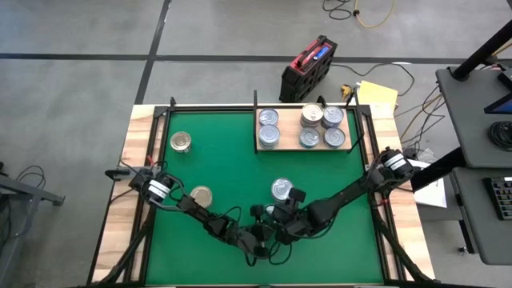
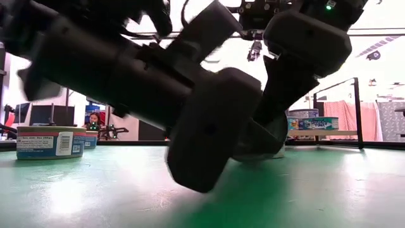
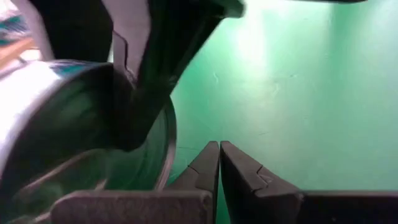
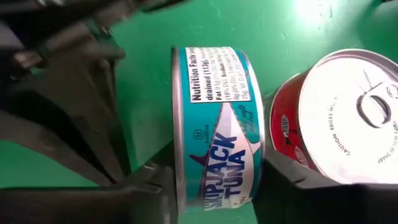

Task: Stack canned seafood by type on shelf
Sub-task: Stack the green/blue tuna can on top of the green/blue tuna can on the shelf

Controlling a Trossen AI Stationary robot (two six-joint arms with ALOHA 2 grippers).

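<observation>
1. My right gripper (image 4: 211,186) is low over the green mat (image 1: 240,160), near the middle of its front part.
2. Its two fingers stand on both sides of a teal tuna can (image 4: 217,124); one finger (image 4: 81,137) is at the can's flat bottom and the other at its lid side.
3. The fingers are about half open and lie close against the can, but I cannot tell if they already press it firmly.
4. This can lies with its label side to my wrist camera, and a second can with a red side and silver lid (image 4: 348,118) is just beside it.
5. In the high view I see one silver lid (image 1: 281,190) at my right gripper, on the mat.
6. My left gripper (image 3: 219,168) is fully closed and holds nothing; it is just beside the same can, near my right gripper.
7. The shelf (image 1: 346,146) is at the far right part of the mat, and six cans (image 1: 269,136) stand on it.
8. Two more cans are on the mat on the left side: one with a gold lid (image 1: 182,142) far back, one (image 1: 201,196) close to my left arm.
</observation>
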